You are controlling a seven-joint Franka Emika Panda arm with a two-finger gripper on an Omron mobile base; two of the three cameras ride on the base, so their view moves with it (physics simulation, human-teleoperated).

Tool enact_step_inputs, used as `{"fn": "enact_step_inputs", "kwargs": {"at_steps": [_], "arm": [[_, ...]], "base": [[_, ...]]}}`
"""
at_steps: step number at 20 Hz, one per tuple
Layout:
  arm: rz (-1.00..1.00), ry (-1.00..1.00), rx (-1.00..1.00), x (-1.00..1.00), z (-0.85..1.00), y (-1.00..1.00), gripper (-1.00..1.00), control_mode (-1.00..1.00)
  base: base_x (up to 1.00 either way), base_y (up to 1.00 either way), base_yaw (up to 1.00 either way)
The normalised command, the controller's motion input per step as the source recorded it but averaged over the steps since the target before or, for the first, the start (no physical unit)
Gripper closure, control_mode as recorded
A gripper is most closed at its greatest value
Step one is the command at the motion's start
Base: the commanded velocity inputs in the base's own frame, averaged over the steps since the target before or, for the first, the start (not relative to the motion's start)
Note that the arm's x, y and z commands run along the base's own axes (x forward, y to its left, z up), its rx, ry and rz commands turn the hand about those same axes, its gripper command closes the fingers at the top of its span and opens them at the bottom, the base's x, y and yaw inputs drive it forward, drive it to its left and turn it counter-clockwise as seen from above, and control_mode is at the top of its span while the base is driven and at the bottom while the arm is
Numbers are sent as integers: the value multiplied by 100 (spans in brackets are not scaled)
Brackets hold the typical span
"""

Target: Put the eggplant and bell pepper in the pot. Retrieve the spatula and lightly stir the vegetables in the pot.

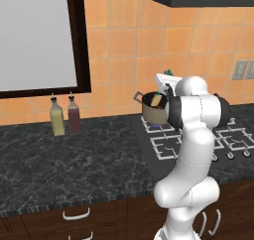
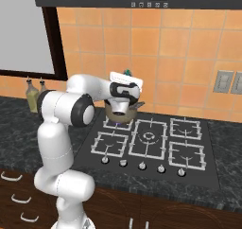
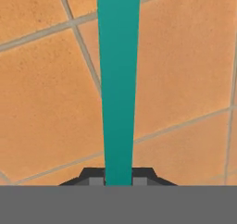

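The pincer (image 3: 118, 180) pinches the spatula (image 3: 118, 89), its tan blade down inside the pot (image 1: 155, 112).

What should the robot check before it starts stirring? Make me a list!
1. Gripper shut on the spatula: ok.
2. Spatula blade down in the pot: ok, its tan end shows at the rim.
3. Pot on the stove burner: ok.
4. Eggplant and pepper inside the pot: cannot tell, the inside is hidden.
5. Two bottles far from the pot: ok.
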Motion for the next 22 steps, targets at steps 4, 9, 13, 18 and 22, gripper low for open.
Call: {"fn": "enact_step_inputs", "kwargs": {"at_steps": [4,9,13,18,22], "arm": [[-2,11,0,0,-20,-12,100,-100],[0,13,-1,0,-44,-16,100,-100],[0,11,-1,0,-58,-9,100,-100],[0,1,-1,0,-38,0,100,-100],[1,-6,-1,0,-3,0,100,-100]], "base": [[0,0,0],[0,0,0],[0,0,0],[0,0,0],[0,0,0]]}}
